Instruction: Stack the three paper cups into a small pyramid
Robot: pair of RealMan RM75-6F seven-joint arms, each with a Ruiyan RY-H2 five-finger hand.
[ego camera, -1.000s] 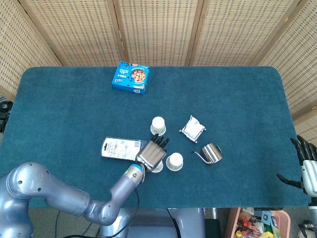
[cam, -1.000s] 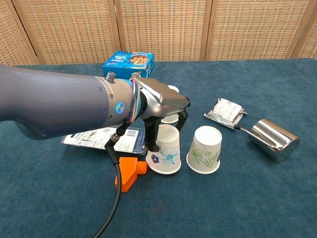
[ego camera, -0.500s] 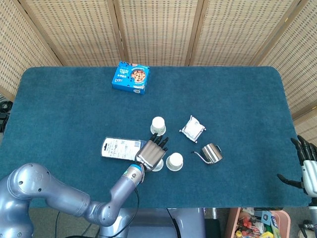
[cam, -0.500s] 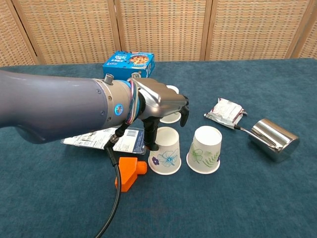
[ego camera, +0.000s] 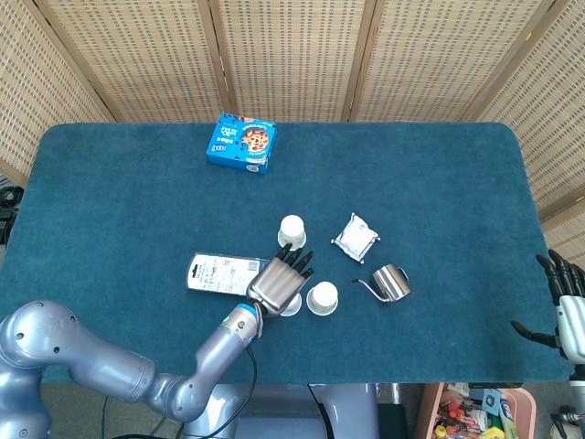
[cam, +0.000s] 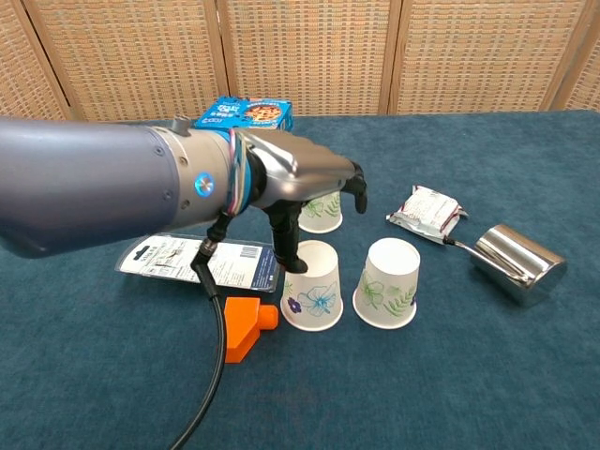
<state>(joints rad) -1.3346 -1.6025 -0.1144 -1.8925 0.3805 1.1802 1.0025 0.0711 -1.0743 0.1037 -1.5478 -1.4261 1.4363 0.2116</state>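
Three upside-down paper cups stand on the blue table. In the chest view the blue-flower cup point(cam: 313, 287) and the green-leaf cup point(cam: 386, 282) sit side by side in front. The third cup point(cam: 322, 212) stands behind them. My left hand point(cam: 302, 190) hovers just above the blue-flower cup with fingers spread and empty, the thumb hanging down beside the cup's left side. From the head view the left hand point(ego camera: 279, 282) covers most of that cup point(ego camera: 291, 308); the other cups point(ego camera: 322, 297) point(ego camera: 292, 229) are uncovered. My right hand point(ego camera: 565, 306) is off the table's right edge, fingers apart, holding nothing.
A steel pitcher point(cam: 517, 263) lies at the right with a foil packet point(cam: 427, 208) behind it. A flat carded package point(cam: 195, 261) and an orange block point(cam: 246, 329) lie left of the cups. A blue cookie box point(cam: 244, 113) sits far back.
My left hand has lifted from around the blue-flower cup's top to a little above it, fingers spreading wider. The cups and the right hand have not moved.
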